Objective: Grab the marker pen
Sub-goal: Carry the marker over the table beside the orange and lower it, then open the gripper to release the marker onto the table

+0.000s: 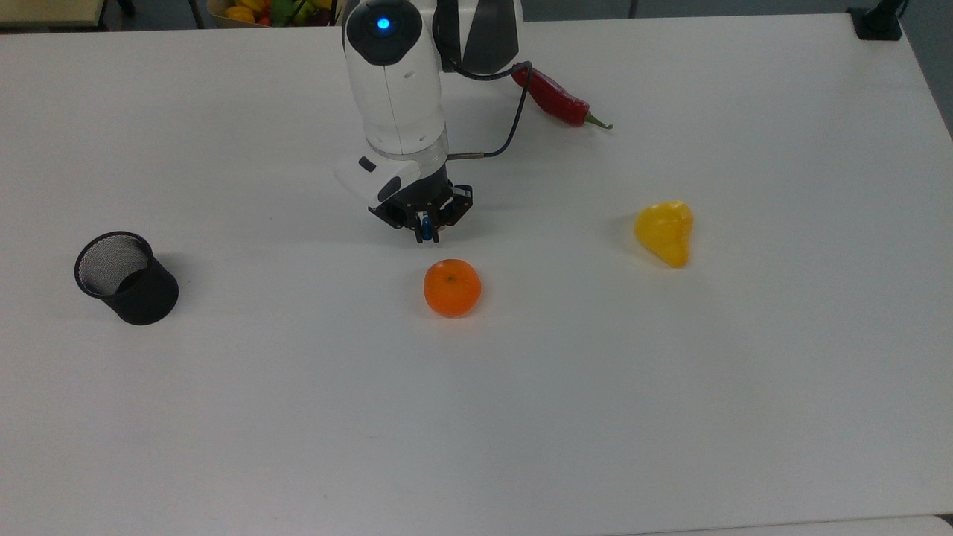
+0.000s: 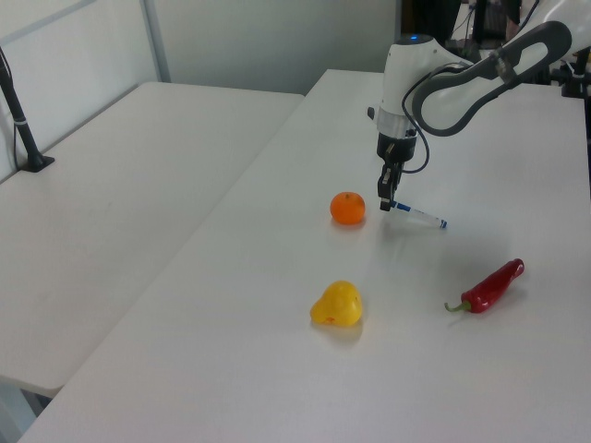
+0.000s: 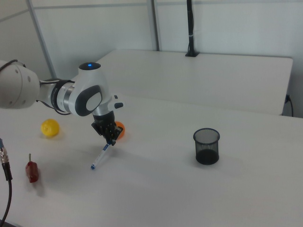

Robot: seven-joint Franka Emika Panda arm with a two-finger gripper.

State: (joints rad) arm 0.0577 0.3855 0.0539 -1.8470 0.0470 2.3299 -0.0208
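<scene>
Gripper (image 2: pixel 384 202) clamped on marker pen (image 2: pixel 417 217) at cap end only. Long overhang, could pivot or slip; close to orange (image 2: pixel 348 209), may clip it.

Bright, even overhead light, soft throughout. Faint diffuse shadows under arm (image 1: pixel 394 89) at upper centre of top view, beside mesh cup (image 1: pixel 125 278) at left. Mild glare on white table (image 1: pixel 670 387). Slight grain, slight softness at frame edges. Bluish cast.
</scene>
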